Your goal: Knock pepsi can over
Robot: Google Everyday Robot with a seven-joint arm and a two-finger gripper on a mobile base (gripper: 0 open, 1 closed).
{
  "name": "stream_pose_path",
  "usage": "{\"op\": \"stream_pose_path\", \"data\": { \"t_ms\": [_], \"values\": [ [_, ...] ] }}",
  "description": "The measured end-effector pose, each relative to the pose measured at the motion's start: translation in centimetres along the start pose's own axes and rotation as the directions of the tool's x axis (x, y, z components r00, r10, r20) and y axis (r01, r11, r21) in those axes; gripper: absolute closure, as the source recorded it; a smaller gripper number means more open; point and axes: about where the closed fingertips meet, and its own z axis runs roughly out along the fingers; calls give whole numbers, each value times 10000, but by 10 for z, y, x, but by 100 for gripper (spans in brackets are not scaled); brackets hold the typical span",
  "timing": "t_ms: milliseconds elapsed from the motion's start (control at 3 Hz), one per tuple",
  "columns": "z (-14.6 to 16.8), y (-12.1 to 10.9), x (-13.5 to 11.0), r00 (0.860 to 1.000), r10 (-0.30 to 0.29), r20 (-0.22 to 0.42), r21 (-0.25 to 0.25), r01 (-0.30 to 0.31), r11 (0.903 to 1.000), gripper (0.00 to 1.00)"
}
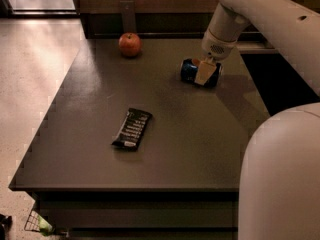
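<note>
Dark blue and cylindrical, the small metal pepsi can (188,70) is down on its side at the far right of the dark grey matte table (200,134), long axis running roughly left to right across the view. It rests on the surface, well in from the right-hand edge, with a soft shadow spreading to its right.

Right on top of it is the gripper (203,76), its tan tip laid across the front middle of the can and splitting the blue into a left part and a right part. Gripper and can are touching, that much is plain. Whether the tool is spread around the can or pinching it, I cannot tell from this angle.

The smooth white robot arm (235,19) drops in from the top right corner to that spot, and the robot's bulky white rounded body (280,179) fills the lower right.

Over at the far left of the table, the round red apple (129,44) sits upright, well apart from the can. Nearer the front, left of centre, the flat black candy bar wrapper (132,128) lies on a slight diagonal, on its own. Pale speckled floor (30,74) shows along the left.
</note>
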Motion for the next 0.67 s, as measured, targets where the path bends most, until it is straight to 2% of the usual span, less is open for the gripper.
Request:
{"op": "stream_pose_path", "data": {
  "t_ms": [667],
  "values": [
    [2, 0, -1, 10000, -8, -11, -35, 8, 10000, 20]
  ]
}}
